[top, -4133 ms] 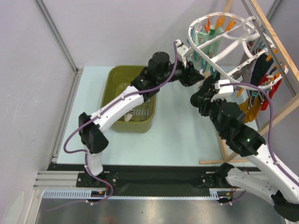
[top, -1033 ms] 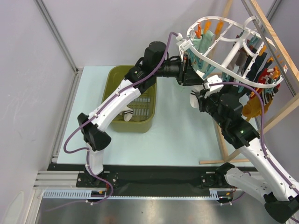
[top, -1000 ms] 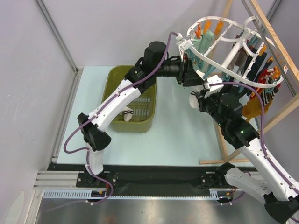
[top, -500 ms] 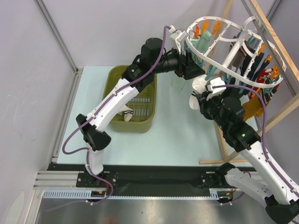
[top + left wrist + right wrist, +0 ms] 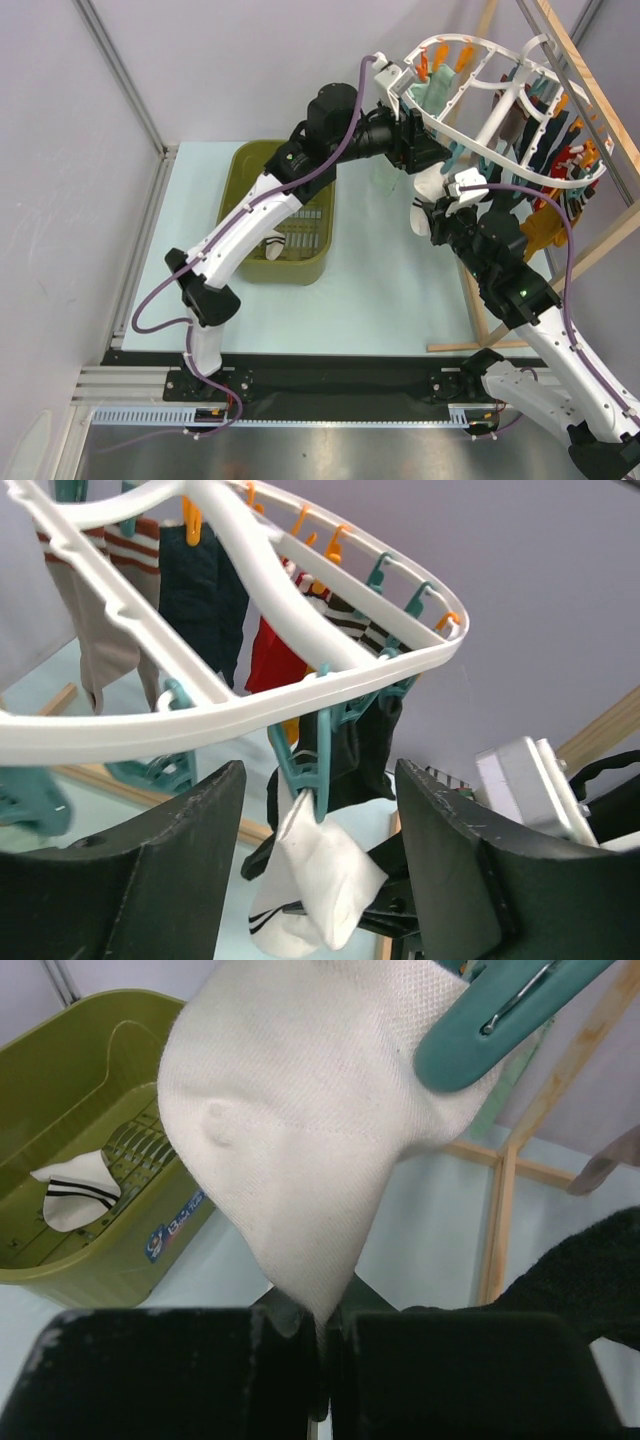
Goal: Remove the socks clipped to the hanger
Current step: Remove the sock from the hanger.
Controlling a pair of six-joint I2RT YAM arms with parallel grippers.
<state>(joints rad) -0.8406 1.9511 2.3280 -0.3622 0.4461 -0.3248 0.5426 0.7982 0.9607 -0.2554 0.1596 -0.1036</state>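
The white hanger (image 5: 470,95) hangs from the wooden rack at the back right, its rim (image 5: 250,705) crossing the left wrist view. Red (image 5: 272,658), black (image 5: 205,585) and striped socks (image 5: 560,160) dangle from its pegs. A teal peg (image 5: 308,752) clips a white sock (image 5: 318,880). My left gripper (image 5: 318,780) is open, one jaw on each side of that peg without touching it. My right gripper (image 5: 325,1320) is shut on the white sock's (image 5: 300,1150) middle, below the teal peg (image 5: 500,1015). From above, the right gripper (image 5: 432,215) sits just under the left gripper (image 5: 415,150).
An olive-green tub (image 5: 285,215) stands on the table left of the hanger, with a white striped sock (image 5: 75,1190) inside. The wooden rack's leg (image 5: 470,300) and foot bar lie at the right, close to my right arm. Grey walls close the back and left.
My left gripper has opened and shifted up and right to the hanger's rim, round the teal peg. The hanger swung slightly. My right gripper has shut on the white sock.
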